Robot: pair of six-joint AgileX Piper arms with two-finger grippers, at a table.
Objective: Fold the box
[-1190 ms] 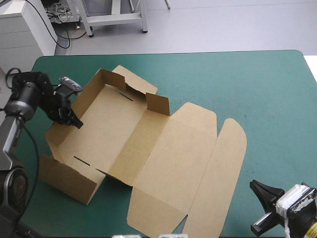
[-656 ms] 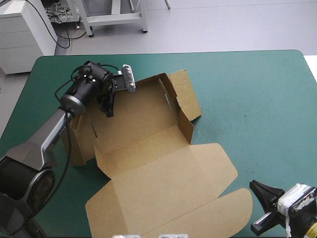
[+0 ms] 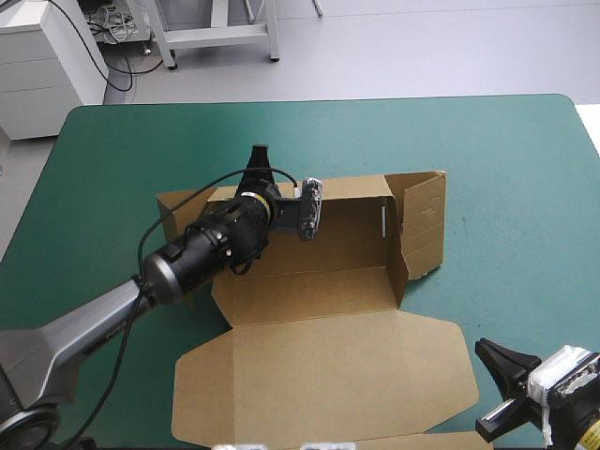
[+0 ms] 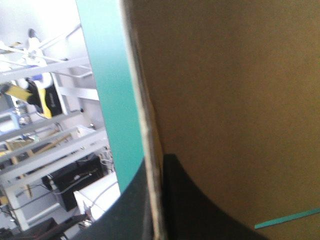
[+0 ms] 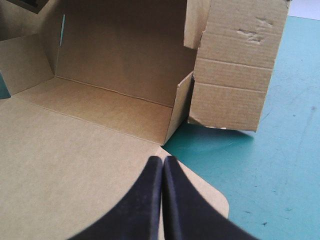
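Observation:
The brown box [image 3: 319, 272] stands tipped up on its near long wall at the table's middle, its floor upright and its lid [image 3: 328, 375] flat toward the near edge. My left gripper [image 3: 259, 173] is shut on the top edge of the far wall. In the left wrist view the black fingers [image 4: 190, 200] pinch the board edge of the box [image 4: 225, 90]. My right gripper [image 3: 483, 349] sits at the near right corner, shut on nothing. In its own view the right gripper [image 5: 162, 160] hovers over the lid's corner, facing the box [image 5: 115, 50] and a loose end flap [image 5: 235, 75].
The end flap [image 3: 424, 220] on the box's right side stands up and leans outward. Bare teal-green cover [image 3: 506, 187] lies to the right of and beyond the box. A strip of cover [image 4: 107, 100] shows past the held wall.
The left gripper has swung the box round and carried it toward the table's middle; the lid now points to the near edge. The right arm has not moved.

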